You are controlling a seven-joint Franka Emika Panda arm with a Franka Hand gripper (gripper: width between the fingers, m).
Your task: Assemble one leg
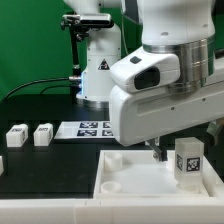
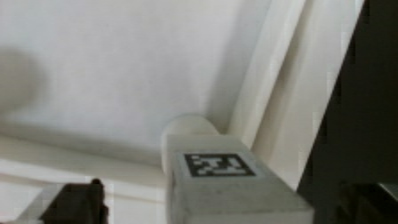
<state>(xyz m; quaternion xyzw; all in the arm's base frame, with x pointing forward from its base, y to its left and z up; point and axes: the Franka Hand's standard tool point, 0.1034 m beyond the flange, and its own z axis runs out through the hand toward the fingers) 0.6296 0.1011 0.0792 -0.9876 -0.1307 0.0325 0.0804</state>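
Leg [image 1: 188,161], white plastic oblong block with a black-and-white square marker on its face, one item: stands upright on the large flat white square panel [image 1: 130,178], near that panel's corner at the exterior view's right; whether its foot sits in a corner socket cannot be told. Gripper [image 1: 160,149], one item: hangs low over the panel, with the leg between its open fingers. The wrist view shows one dark finger [image 2: 75,200] with a plain gap between it and the leg [image 2: 217,165], so the fingers stand apart and clamp nothing; the opposite finger is lost against the dark edge. Spare legs [image 1: 30,135], two items: on the black table [image 1: 40,100], well apart from the panel. Marker board [image 1: 88,128], one item: flat on the table behind the panel. Round sockets [image 1: 112,158], two visible, unfilled, at the panel's corners on the exterior view's left. Handling note, as a judgement: the step in hand looks to be seating or turning the leg into its corner. Centre the block between the fingers before closing, grip its flat sides squarely, keep it vertical, and press straight down so it does not tip off the panel's edge.
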